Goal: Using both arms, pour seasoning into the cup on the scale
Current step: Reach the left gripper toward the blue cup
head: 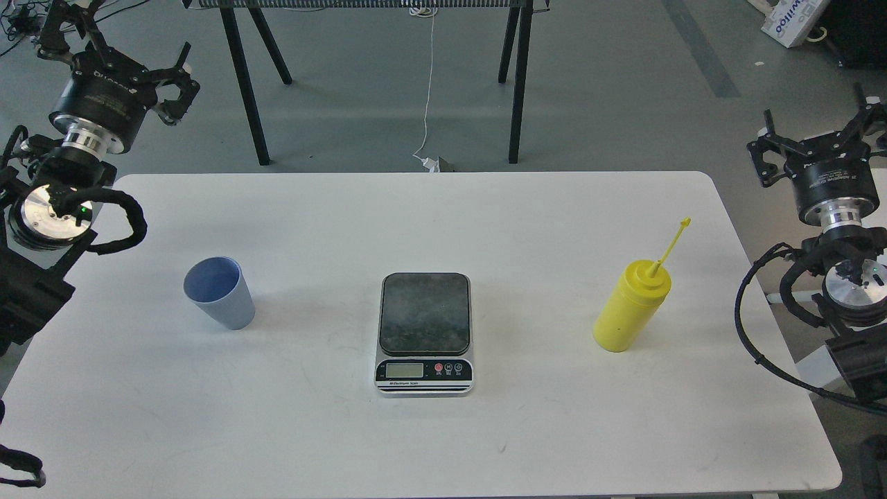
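The light blue ribbed cup (220, 294) stands upright on the left part of the white table, its mouth empty. At the table's middle lies the scale (425, 312) with a bare dark plate and its LCD facing me. The yellow seasoning bottle (630, 308) stands upright on the right, its cap strap sticking up from the nozzle. My left gripper (181, 86) hovers beyond the table's far left corner, open and empty, well away from the cup. Off the table's right edge my right gripper (816, 114) is raised, open and empty, to the right of the bottle.
The white table (443, 443) has rounded corners and sits on a grey floor. Black stand legs (242, 76) and a white cable (428, 83) are behind the far edge. A cardboard box (790, 21) lies at the top right.
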Tool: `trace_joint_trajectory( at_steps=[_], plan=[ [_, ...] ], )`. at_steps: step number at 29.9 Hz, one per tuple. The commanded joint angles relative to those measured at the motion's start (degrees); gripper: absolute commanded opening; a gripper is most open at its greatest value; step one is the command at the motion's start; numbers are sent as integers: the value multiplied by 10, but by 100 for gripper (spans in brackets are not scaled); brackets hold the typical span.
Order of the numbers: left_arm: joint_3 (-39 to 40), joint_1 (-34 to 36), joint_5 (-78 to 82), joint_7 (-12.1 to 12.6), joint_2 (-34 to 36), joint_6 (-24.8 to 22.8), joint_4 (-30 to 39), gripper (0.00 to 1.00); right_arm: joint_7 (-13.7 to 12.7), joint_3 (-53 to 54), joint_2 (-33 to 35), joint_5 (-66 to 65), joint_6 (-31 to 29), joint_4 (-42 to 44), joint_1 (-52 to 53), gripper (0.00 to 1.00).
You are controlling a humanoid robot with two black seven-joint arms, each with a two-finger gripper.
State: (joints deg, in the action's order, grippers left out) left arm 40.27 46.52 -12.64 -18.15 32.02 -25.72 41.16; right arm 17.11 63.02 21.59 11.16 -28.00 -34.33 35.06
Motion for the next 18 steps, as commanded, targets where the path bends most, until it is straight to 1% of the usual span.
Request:
trace_joint_trajectory(
  at_steps=[1, 5, 7, 9, 11, 12, 14, 18],
  plan=[
    [0, -5, 0, 0, 1, 0, 0, 100, 0, -1, -2, 0, 0, 1, 0, 100],
    [2, -6, 0, 0, 4, -1, 2, 100, 4, -14, -1, 0, 0, -4, -5, 100],
    [5, -8, -2, -6, 7, -6, 3, 100, 5, -14, -1, 0, 0, -7, -10, 100],
    [5, -13, -1, -4, 9, -10, 4, 100, 6, -14, 1, 0, 0, -11, -13, 100],
    [2, -17, 2, -1, 15, -23, 8, 100, 6, -13, 6, 0, 0, -23, -24, 100],
    [-3, -18, 5, -6, 20, -23, 8, 100, 6, -12, 10, 0, 0, -30, -30, 100],
    [-7, -19, 11, -6, 35, -23, 11, 100, 6, -10, 18, 0, 0, -44, -41, 100],
    [-24, -17, 93, -7, 45, -23, 20, 99, 6, -6, 39, 0, 0, -67, -64, 100]
  ],
)
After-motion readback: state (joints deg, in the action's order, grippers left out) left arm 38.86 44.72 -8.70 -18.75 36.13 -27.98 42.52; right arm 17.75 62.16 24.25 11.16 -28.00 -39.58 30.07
